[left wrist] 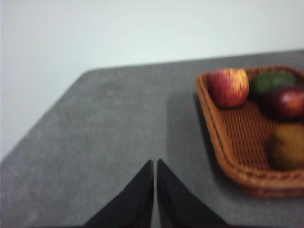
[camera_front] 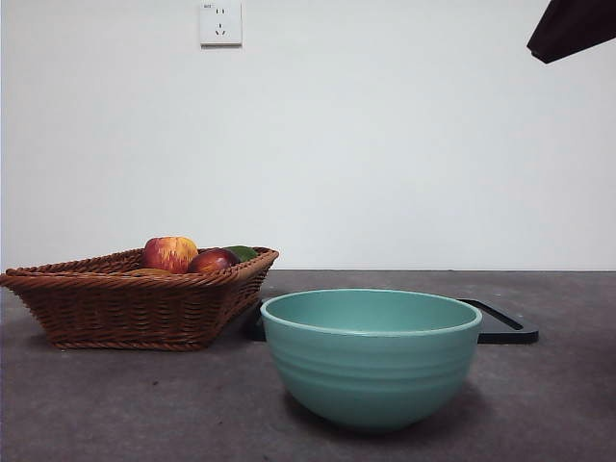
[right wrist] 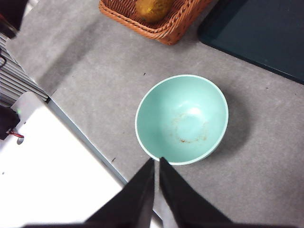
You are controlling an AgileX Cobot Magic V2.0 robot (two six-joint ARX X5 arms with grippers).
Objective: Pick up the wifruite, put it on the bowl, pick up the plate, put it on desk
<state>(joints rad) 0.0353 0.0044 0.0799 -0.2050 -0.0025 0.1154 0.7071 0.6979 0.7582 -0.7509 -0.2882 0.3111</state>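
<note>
The wifruite [left wrist: 287, 145], a small dull brown oval, lies in the wicker basket [left wrist: 223, 137] beside a red-yellow apple [left wrist: 229, 87], a dark red fruit [left wrist: 286, 102] and a green fruit [left wrist: 270, 81]. The teal-green bowl [camera_front: 372, 356], which is also the plate, stands empty on the grey desk [camera_front: 115, 404] to the right of the basket [camera_front: 135, 308]. My left gripper [left wrist: 155, 164] is shut and hovers over bare desk beside the basket. My right gripper [right wrist: 156, 161] is shut, high up to the right of the bowl. The right wrist view also shows the wifruite [right wrist: 153, 8].
A flat black tray [camera_front: 505, 322] lies behind the bowl on the right. A dark arm tip [camera_front: 570, 29] shows at the front view's top right corner. The desk's edge [right wrist: 90, 142] and a white surface beyond it run near the bowl.
</note>
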